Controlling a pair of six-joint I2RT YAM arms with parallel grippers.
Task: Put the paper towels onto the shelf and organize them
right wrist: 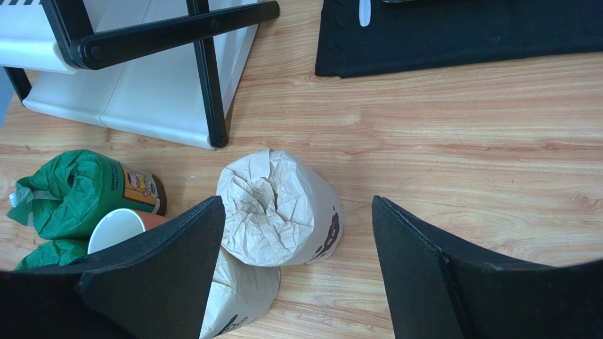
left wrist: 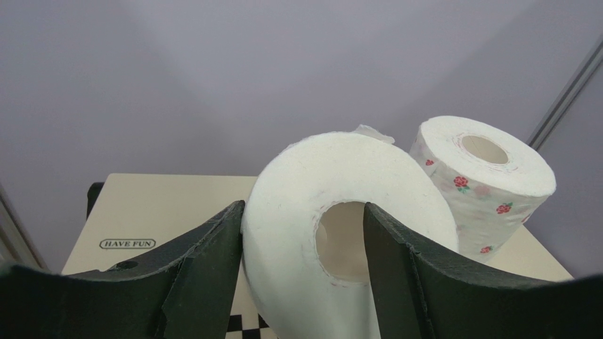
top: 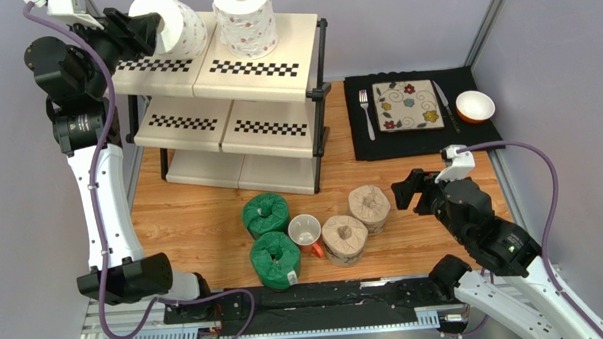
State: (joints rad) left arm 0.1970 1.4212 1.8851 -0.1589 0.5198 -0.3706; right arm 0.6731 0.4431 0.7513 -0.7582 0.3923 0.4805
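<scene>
Pale lilac walls (top: 406,13) enclose a wooden worktop (top: 194,216); the shelf (top: 259,71) stands at its far left edge, a black placemat (top: 413,139) far right. On the top tier a tilted white roll (top: 181,20) sits beside an upright white roll (top: 244,15); the left gripper (top: 149,27) straddles the tilted roll's wall, jaws parted. Green rolls (top: 266,215) and tan rolls (top: 369,207) sit near the front edge, the right gripper (top: 411,186) open and empty above the tan ones
</scene>
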